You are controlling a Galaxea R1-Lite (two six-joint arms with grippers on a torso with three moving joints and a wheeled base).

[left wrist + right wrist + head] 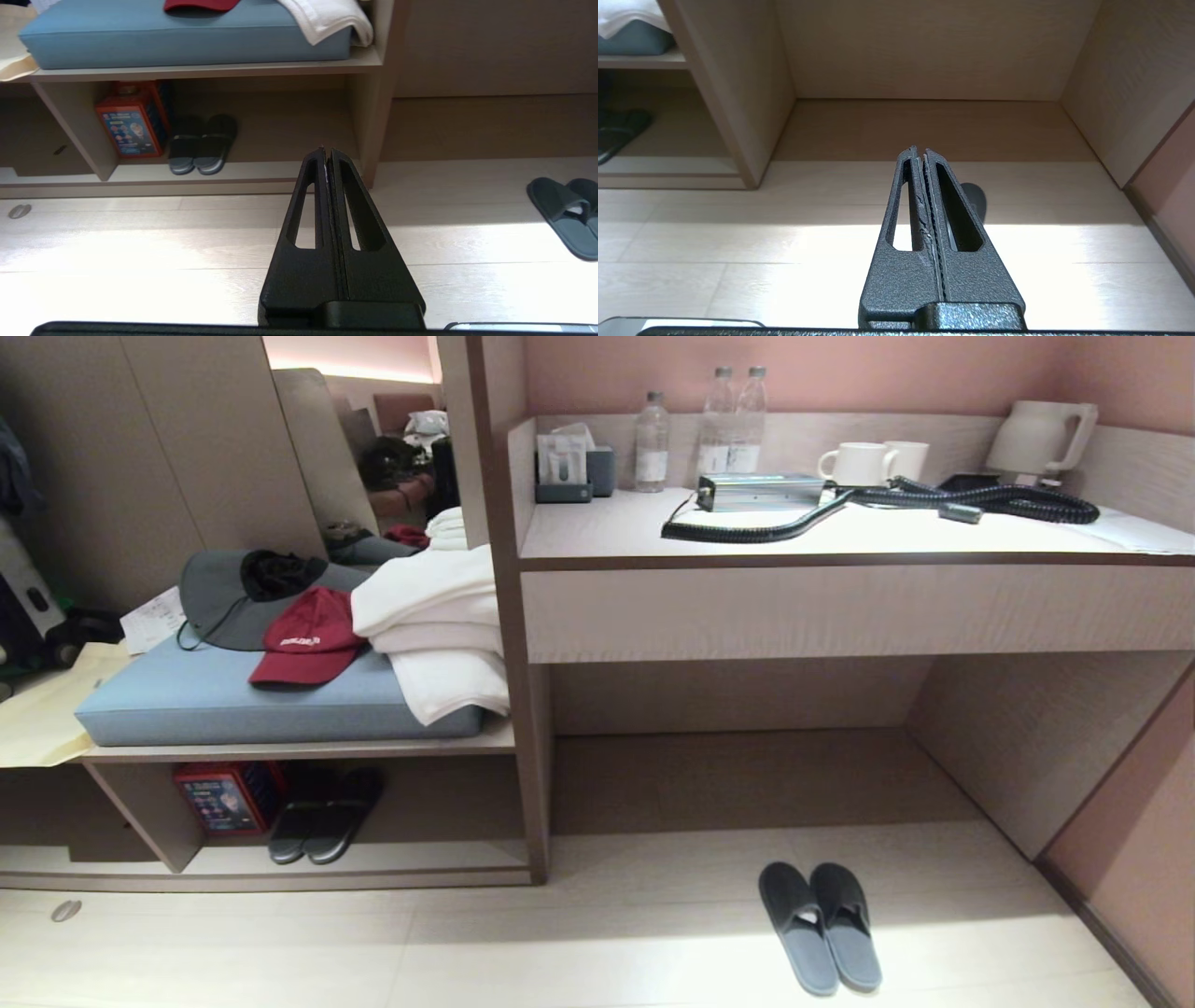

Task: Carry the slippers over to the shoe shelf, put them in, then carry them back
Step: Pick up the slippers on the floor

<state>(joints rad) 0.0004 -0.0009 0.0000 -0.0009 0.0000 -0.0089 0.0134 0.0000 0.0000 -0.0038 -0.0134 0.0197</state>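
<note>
The slippers (pixel 820 926), a flat grey-blue pair, lie side by side on the pale floor in front of the desk recess. They show at the edge of the left wrist view (pixel 563 214), and one toe (pixel 978 200) peeks out behind the right fingers. The shoe shelf (pixel 439 857) is the low open compartment to their left, under the cushioned bench (pixel 271 169). My left gripper (pixel 327 151) is shut and empty, held above the floor before the shelf. My right gripper (pixel 920 150) is shut and empty, facing the recess. Neither arm shows in the head view.
Another dark pair with pale sole rims (pixel 322 817) and a red box (pixel 229 795) sit in the shelf's left part. The upright panel (pixel 532 756) separates shelf from desk recess (pixel 747 775). Caps and towels lie on the blue cushion (pixel 233 700). A wall (pixel 1134 859) closes the right side.
</note>
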